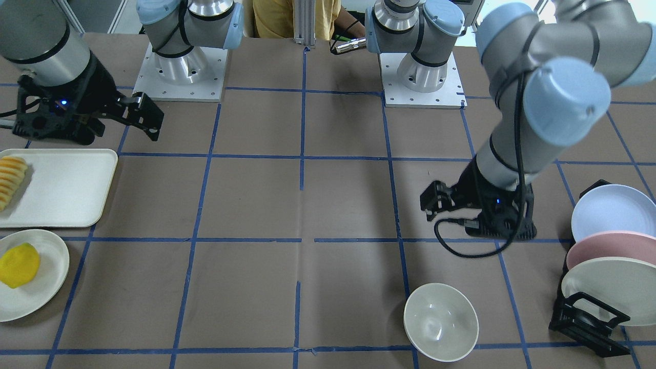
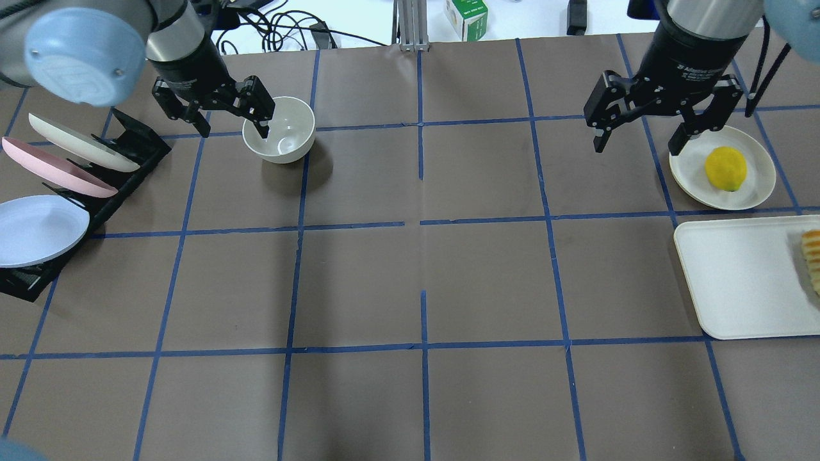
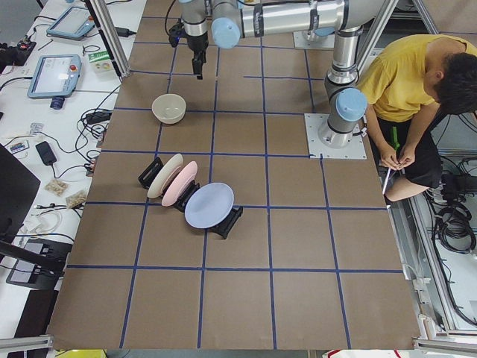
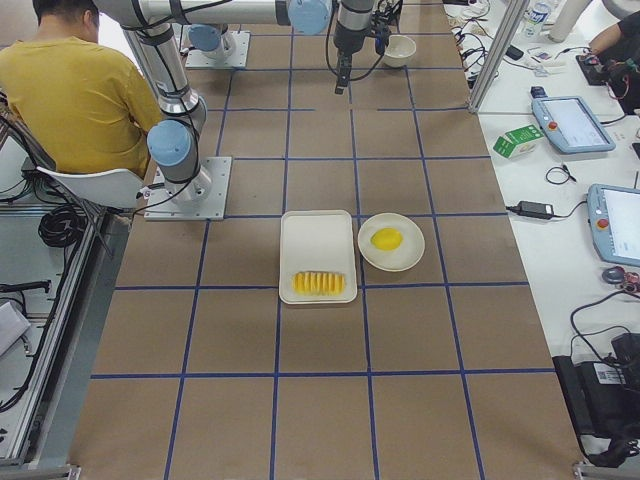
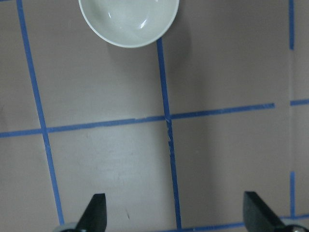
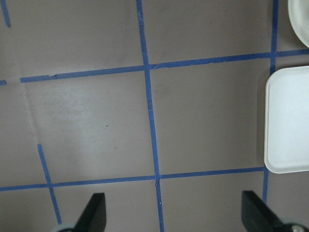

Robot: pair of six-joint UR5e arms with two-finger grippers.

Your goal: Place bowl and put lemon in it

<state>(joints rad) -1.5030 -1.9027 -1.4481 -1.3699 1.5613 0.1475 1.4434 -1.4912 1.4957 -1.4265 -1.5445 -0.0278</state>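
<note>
At the far left a plate rack (image 2: 146,146) holds three plates on edge, and just past it the left gripper (image 2: 235,128) hangs above the bench (image 2: 423,288) with its jaws spread wide and nothing between them. One finger seems to overlap the bowl (image 2: 280,131) from overhead, but the left wrist view shows the bowl well ahead of the fingertips, so the gripper is above and short of it, not touching. The bowl stands upright and empty on the bench, on the left arm's side, away from the middle. Across the bench the right gripper (image 2: 637,147) hovers, also wide and empty, just beside the flat plate (image 2: 759,186) on which the lemon (image 2: 725,168) lies. Nearer the robot on that side, a white tray (image 2: 737,288) carries a ridged bread roll at its outer edge. The bowl step looks unsettled: it is on the bench, yet well apart from the lemon, so the left gripper may need to take its rim and set it nearer the centre. After that, the right gripper must shift over the plate, drop around the lemon's narrow width, close gently because the skin is smooth and rounded, and carry it to the bowl.
</note>
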